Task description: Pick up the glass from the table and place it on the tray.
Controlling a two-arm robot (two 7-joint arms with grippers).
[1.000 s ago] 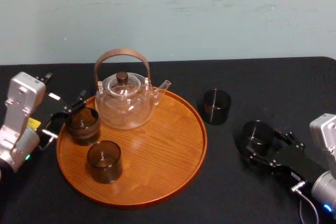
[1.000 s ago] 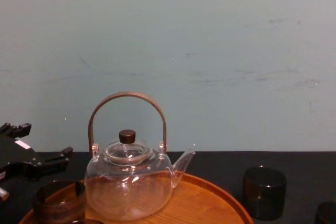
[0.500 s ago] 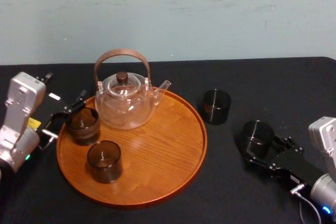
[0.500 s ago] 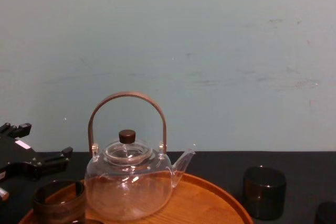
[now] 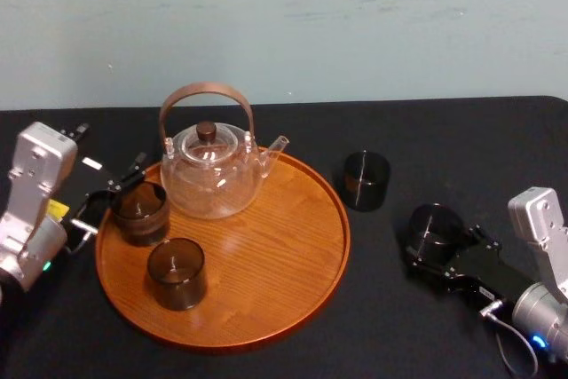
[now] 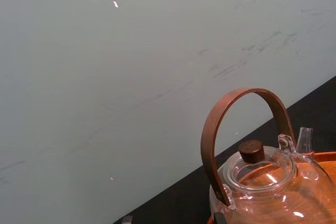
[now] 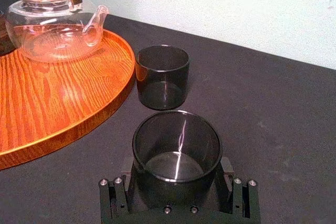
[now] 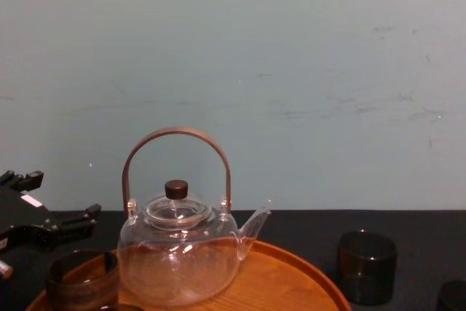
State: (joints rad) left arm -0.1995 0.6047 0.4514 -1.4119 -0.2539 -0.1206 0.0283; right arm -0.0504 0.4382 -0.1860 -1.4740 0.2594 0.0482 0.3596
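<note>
**Head view:** The tray lies left of the table's middle. It carries a clear teapot on its far side, with a far cup and a near cup toward its left rim. The left end effector sits at that left rim, just beside the far cup. It is apart. The glass is near the table's right edge, well apart from the tray, with the right end effector around it. A spare glass stands on the table between the glass and the tray's far right rim.

**Left wrist view:** The teapot's brown handle and knob rise against the pale wall.

**Right wrist view:** The right end effector is open around the upright glass, one finger on each side of its lower wall. The spare glass stands near it, beside the tray's rim.

**Chest view:** The teapot stands on the tray and the spare glass on the cloth to its right. The left end effector is toward the table's left edge, behind the far cup.
</note>
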